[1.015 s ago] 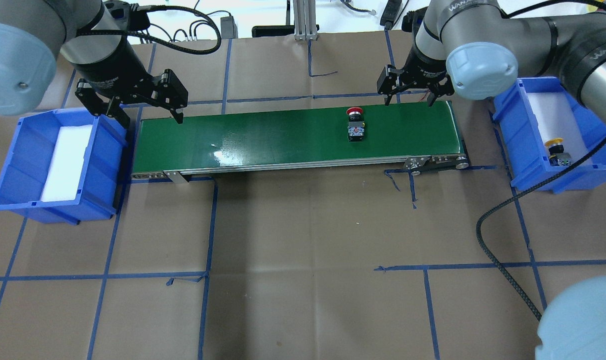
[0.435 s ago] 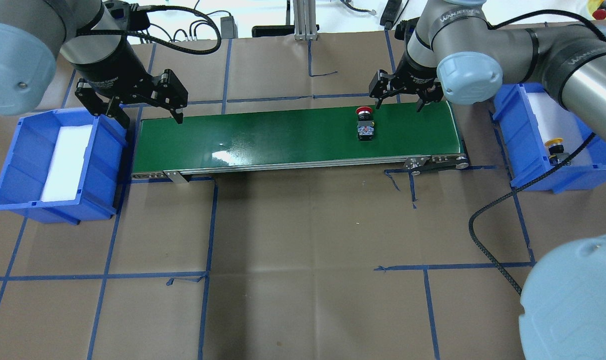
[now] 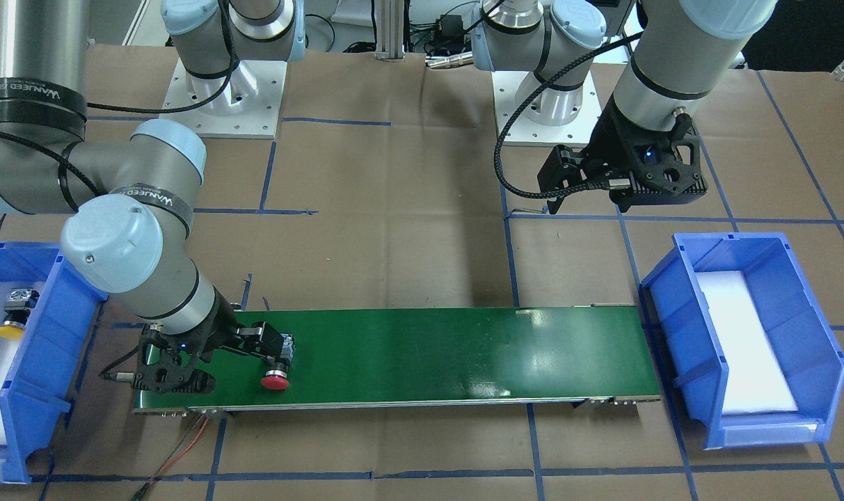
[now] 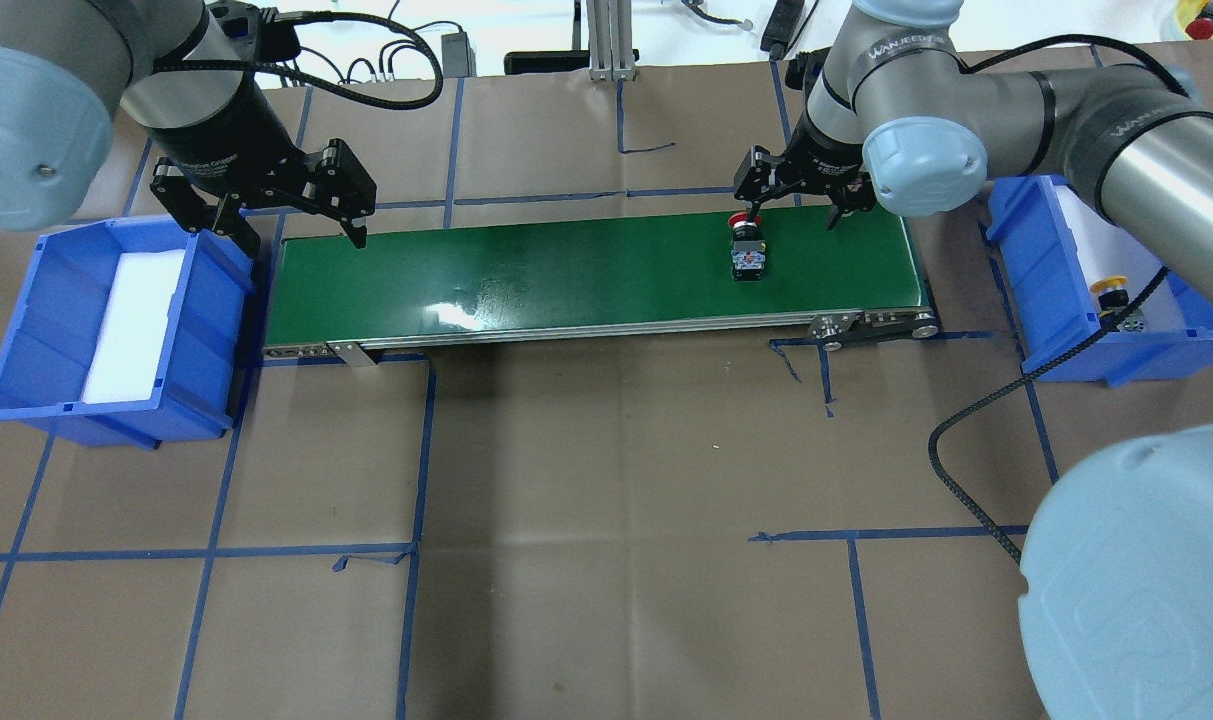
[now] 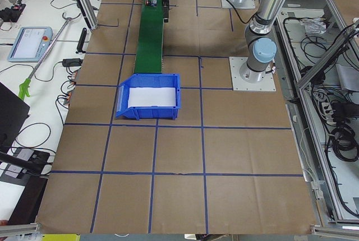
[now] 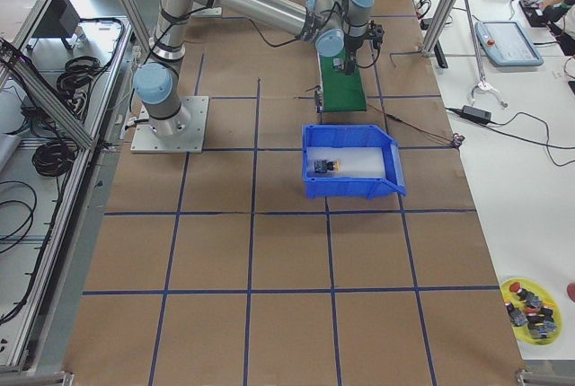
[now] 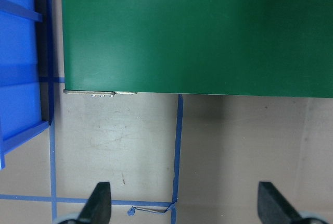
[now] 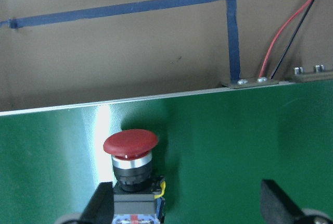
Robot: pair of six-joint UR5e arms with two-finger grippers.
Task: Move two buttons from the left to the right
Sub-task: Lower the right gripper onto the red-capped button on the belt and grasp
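We see the red button point(image 4: 747, 250) lying on its side on the green belt point(image 4: 566, 275), near the belt's right end, with its cap toward the belt's far edge. The yellow button point(image 4: 1114, 298) lies in the blue bin point(image 4: 1021, 290) just past that end. Our right pincer point(image 4: 792, 205) hangs released over the red cap. Our left pincer point(image 4: 301, 235) is released and empty at the belt's left end. We judge the button rigid and light, with a slick, rounded cap, so we would clamp the blocky body's flat sides.
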